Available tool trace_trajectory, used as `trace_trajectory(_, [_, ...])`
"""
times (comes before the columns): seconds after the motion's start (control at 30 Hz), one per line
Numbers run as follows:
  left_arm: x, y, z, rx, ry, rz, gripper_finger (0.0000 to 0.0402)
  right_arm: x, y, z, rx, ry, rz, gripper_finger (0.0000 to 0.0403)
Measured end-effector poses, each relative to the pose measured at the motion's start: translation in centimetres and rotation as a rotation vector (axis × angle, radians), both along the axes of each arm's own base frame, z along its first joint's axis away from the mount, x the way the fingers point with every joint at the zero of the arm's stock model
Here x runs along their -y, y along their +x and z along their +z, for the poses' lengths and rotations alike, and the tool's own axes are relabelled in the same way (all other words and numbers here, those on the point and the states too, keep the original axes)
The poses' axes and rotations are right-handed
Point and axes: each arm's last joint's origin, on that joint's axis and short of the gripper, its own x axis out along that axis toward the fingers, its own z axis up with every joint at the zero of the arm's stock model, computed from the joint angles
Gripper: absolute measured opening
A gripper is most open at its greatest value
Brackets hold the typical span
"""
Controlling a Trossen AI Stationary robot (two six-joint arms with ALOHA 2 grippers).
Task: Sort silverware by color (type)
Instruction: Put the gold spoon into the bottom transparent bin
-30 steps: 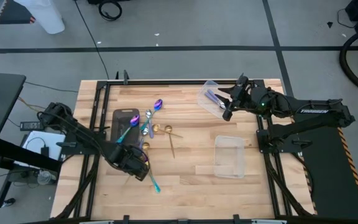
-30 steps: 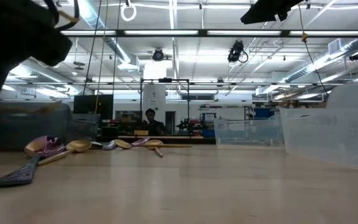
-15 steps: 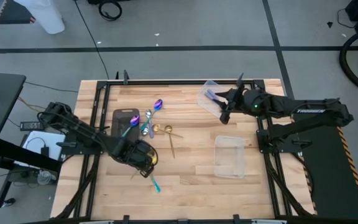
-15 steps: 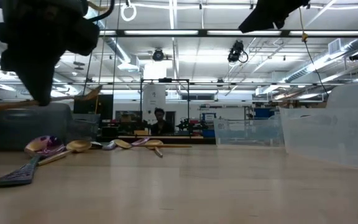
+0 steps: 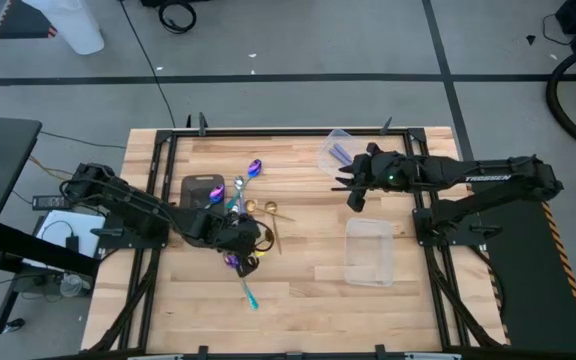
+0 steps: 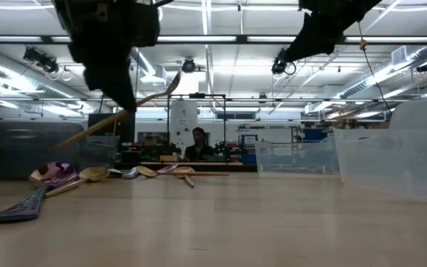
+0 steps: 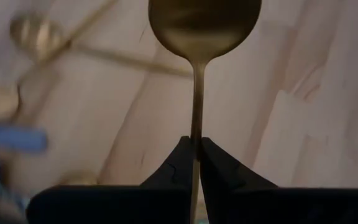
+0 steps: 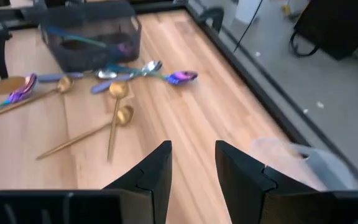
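My left gripper [image 5: 250,243] hangs above the table's middle, shut on a gold spoon [image 6: 117,119] that is also seen in the left wrist view [image 7: 202,25]. Other silverware lies on the wood. Two gold spoons [image 5: 260,209] lie beside silver ones [image 5: 238,190]. An iridescent spoon [image 5: 255,167] lies farther back. Another with a teal handle [image 5: 246,290] lies near my left gripper. My right gripper [image 8: 191,168] stands open and holds nothing, raised over the table's right half [image 5: 353,197]. My left gripper pinches the gold spoon's thin handle [image 7: 196,134] between its two fingertips, about halfway along. The fingers slant down from above. The spoon is lifted clear of the table and tilted, its bowl [image 6: 173,80] higher than its handle end [image 6: 65,142].
A dark grey tray [image 5: 200,190] with a spoon in it stands left of the pile. One clear container [image 5: 338,155] with a lilac-handled piece stands at the far right. Another clear container [image 5: 370,250] sits on the right. A person [image 6: 197,142] shows in the room behind.
My left gripper has gone up and toward the table's right and far side, rolling its wrist. The gold spoon went with it, turning from almost level to bowl-up. My right gripper has sunk and come away from the far container toward the table's middle.
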Motion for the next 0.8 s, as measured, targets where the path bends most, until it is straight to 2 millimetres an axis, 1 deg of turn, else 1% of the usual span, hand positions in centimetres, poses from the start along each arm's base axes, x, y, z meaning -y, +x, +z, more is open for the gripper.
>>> trace_trajectory(0.23, [-0.5, 1.2, 0.8, 0.125, 0.124, -0.117, 0.0020, -0.7, 0.6, -0.8, -0.028, 0.058, 0.017, 0.0132])
trace_trajectory(0.5, [-1.5, 2.6, 1.9, 0.266, 0.360, -0.193, 0.0020, -2.4, 0.9, -0.9, -0.027, 0.057, 0.085, 0.0132])
trace_trajectory(0.67, [-1.8, 3.3, 2.9, 0.342, 0.518, -0.241, 0.0020, -3.1, 0.2, -0.4, -0.007, 0.032, 0.073, 0.0132])
trace_trajectory(0.8, [-1.9, 3.6, 3.3, 0.361, 0.629, -0.266, 0.0020, -3.6, -0.4, 0.2, 0.033, 0.047, 0.063, 0.0132])
